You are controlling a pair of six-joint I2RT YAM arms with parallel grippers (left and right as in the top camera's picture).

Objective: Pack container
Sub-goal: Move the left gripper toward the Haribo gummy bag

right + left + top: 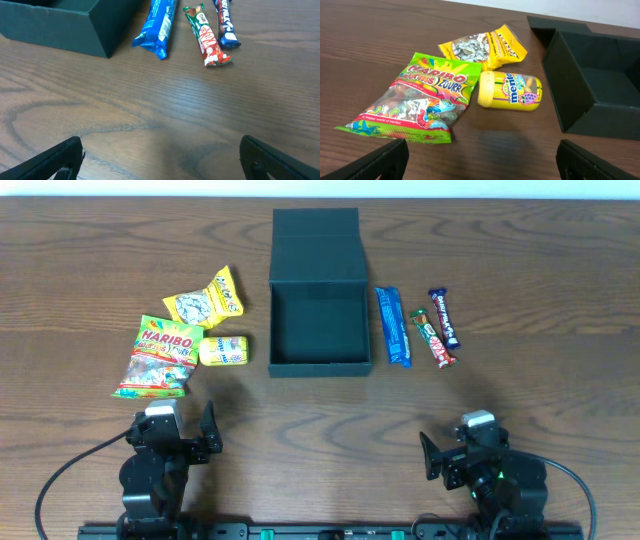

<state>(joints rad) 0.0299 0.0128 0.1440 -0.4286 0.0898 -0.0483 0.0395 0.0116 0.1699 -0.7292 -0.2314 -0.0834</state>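
Note:
The dark green-black container (pixel 320 365) stands open at the table's middle, its flap lid (pixel 316 225) laid back; it looks empty. It also shows in the left wrist view (pixel 600 120) and the right wrist view (pixel 60 35). Left of it lie a Haribo bag (pixel 160 358), a yellow snack packet (pixel 208 300) and a yellow Mentos tub (pixel 224 350). Right of it lie a blue bar (pixel 393 326), a red-green bar (pixel 432 338) and a dark blue bar (pixel 444 317). My left gripper (pixel 480 162) and right gripper (pixel 162 160) are open and empty near the front edge.
The wooden table (pixel 540 270) runs the full width. Both arm bases (pixel 160 470) sit at the front edge, with cables trailing to the sides.

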